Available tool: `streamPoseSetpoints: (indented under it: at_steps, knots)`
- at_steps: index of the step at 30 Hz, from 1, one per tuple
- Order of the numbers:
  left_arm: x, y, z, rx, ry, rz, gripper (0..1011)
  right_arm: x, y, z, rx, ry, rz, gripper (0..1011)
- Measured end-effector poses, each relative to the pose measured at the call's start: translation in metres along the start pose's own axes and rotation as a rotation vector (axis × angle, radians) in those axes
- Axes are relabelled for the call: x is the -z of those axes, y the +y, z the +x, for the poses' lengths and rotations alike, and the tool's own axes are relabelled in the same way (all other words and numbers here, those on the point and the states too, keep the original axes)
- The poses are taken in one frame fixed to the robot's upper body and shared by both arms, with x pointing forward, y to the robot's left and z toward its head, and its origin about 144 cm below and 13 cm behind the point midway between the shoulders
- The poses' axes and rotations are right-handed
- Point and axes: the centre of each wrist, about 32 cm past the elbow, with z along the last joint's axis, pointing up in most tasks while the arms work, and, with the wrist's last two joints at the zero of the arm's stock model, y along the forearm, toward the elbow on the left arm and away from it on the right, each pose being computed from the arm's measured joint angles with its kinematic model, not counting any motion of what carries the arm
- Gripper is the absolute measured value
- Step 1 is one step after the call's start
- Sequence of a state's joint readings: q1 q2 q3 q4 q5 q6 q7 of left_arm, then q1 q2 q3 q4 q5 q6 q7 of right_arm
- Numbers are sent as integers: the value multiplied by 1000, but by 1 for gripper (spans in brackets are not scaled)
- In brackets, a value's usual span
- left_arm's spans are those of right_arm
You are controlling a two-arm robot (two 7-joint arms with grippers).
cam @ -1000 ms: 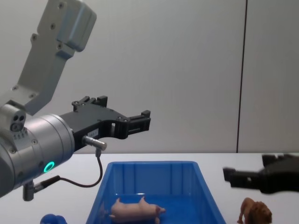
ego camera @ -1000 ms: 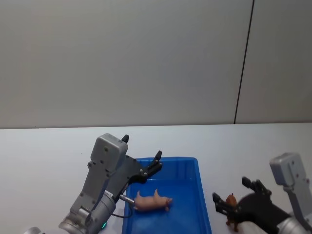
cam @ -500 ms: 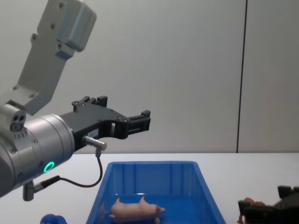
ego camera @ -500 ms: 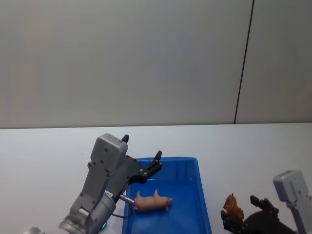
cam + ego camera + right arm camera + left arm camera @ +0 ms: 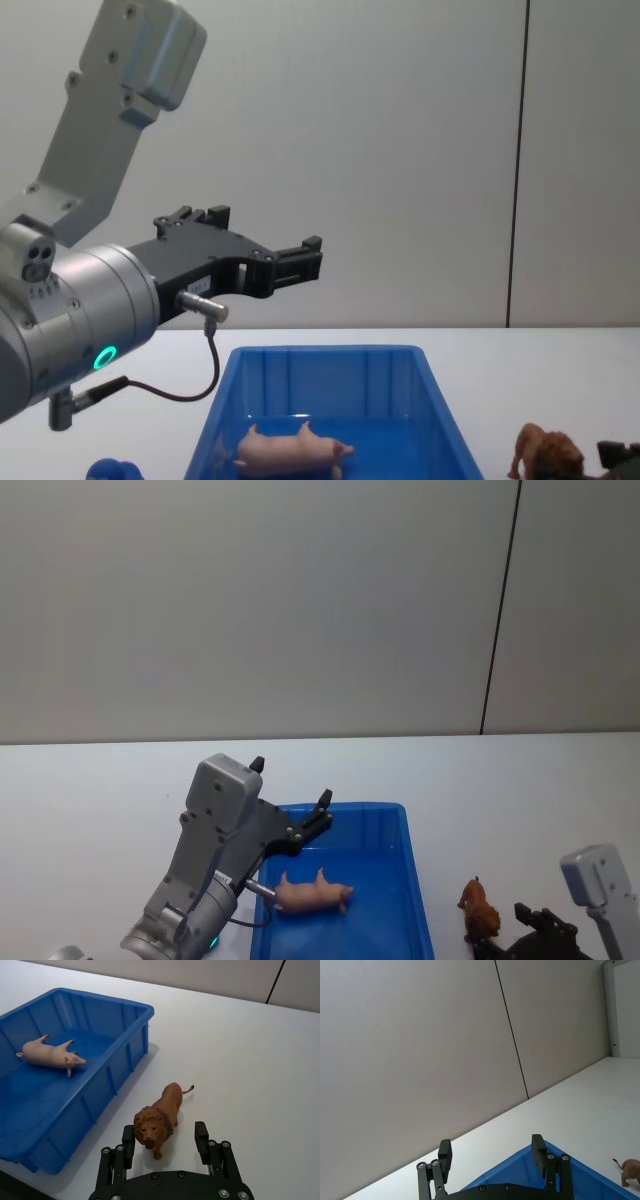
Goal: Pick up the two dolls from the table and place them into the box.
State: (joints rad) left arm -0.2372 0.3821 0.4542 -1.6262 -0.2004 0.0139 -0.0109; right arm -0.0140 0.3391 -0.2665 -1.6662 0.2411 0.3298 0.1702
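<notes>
Pale pink plastic pig (image 5: 313, 891): on side, centre floor of large blue ribbed plastic bin (image 5: 345, 806). Brown maned plastic lion (image 5: 480, 910): upright on white surface (image 5: 100, 780), just beside bin's right wall. Right tool (image 5: 165, 1132): released, fingers flanking lion's head. Left tool (image 5: 491, 1143): released, above bin's far left corner.

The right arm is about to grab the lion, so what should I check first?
1. Right gripper open: ok.
2. Lion with its head between the fingers: ok; the body lies past the tips.
3. Lion standing on the table, clear of the box: ok.
4. Pig in the box: ok, on its side.
5. Room in the box beside the pig: ok.
6. Left gripper, open above the box's left side, out of the drop path: cannot tell.
</notes>
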Motion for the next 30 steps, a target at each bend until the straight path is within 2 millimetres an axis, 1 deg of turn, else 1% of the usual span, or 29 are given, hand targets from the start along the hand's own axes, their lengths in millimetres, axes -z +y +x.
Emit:
streamPoseSetpoints:
  at_steps: [1, 3, 4, 5, 6, 7, 9, 10, 13, 15, 23, 30]
  knots:
    - [0, 0, 0, 0, 0, 0, 1001, 0, 0, 0, 0, 2, -1, 740]
    - [0, 0, 0, 0, 0, 0, 1001, 1, 2, 1, 2, 6, -4, 663]
    - [0, 0, 0, 0, 0, 0, 1001, 2, 2, 1, 2, 6, -4, 663]
    - [0, 0, 0, 0, 0, 0, 1001, 2, 2, 1, 3, 8, -2, 601]
    - [0, 0, 0, 0, 0, 0, 1001, 3, 3, 1, 3, 9, -1, 601]
    - [0, 0, 0, 0, 0, 0, 1001, 3, 3, 2, 4, 9, 1, 545]
    - [0, 0, 0, 0, 0, 0, 1001, 3, 3, 2, 5, 10, 7, 503]
    - [0, 0, 0, 0, 0, 0, 1001, 3, 4, 2, 5, 10, 10, 445]
    - [0, 0, 0, 0, 0, 0, 1001, 4, 4, 2, 5, 9, 21, 372]
    - [0, 0, 0, 0, 0, 0, 1001, 4, 4, 2, 5, 6, 33, 357]
    - [0, 0, 0, 0, 0, 0, 1001, 3, 4, 2, 10, -19, 79, 357]
    - [0, 0, 0, 0, 0, 0, 1001, -7, 3, 1, 12, -65, 154, 357]
